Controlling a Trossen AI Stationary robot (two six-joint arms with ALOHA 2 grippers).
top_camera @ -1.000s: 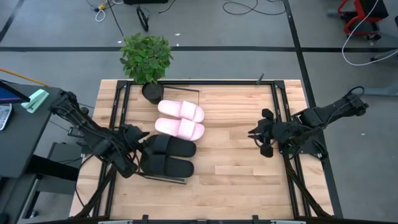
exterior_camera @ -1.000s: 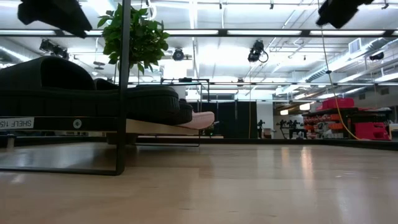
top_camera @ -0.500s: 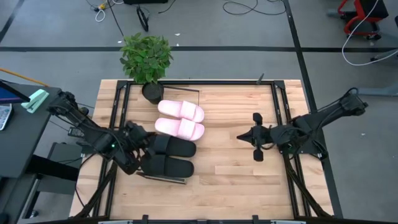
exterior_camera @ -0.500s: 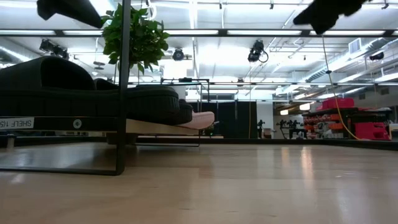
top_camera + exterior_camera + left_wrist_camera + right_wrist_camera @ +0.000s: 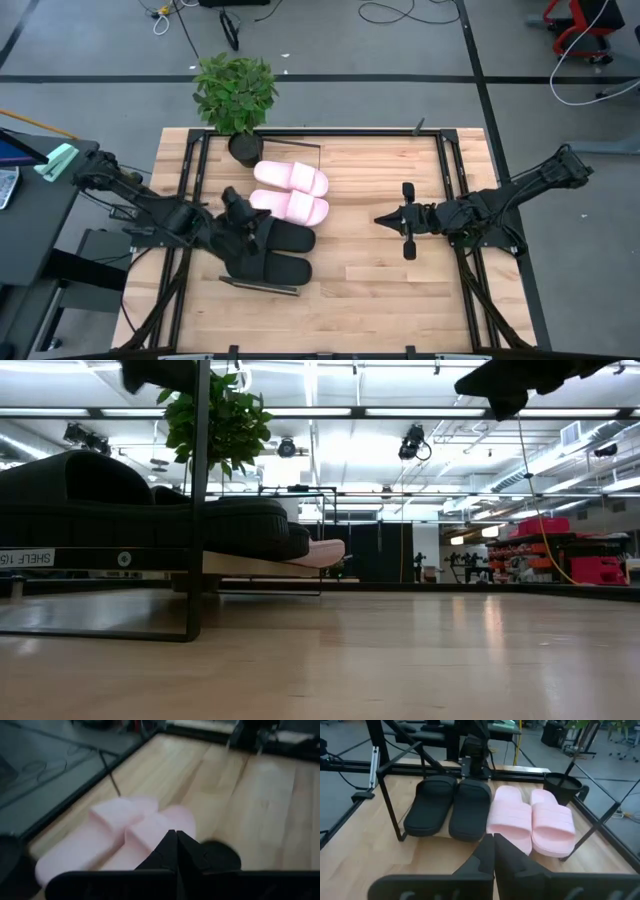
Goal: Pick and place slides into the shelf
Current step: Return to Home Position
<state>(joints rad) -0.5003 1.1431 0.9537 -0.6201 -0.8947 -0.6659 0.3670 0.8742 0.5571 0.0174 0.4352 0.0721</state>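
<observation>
Only your left tool (image 5: 255, 218) and right tool (image 5: 382, 219) have shifted; four slides (image 5: 292, 208) lie side by side on the shelf (image 5: 255, 565), light and soft by the look, best taken by the wide strap (image 5: 472, 800). Both tools are clenched empty, left over the black pair (image 5: 285, 238), right over bare bench (image 5: 380, 280).

Bright, even overhead light in the high view casts only faint, soft shadows on the wooden tabletop (image 5: 380, 290). In the low view, rows of ceiling strip lights (image 5: 350, 412) backlight the scene, so the black slides (image 5: 120, 500) read as near-silhouettes, and a pale sheen of reflected light lies across the tabletop's far part. The right wrist view is evenly lit, with the pink slides (image 5: 540, 820) bright and without glare.
</observation>
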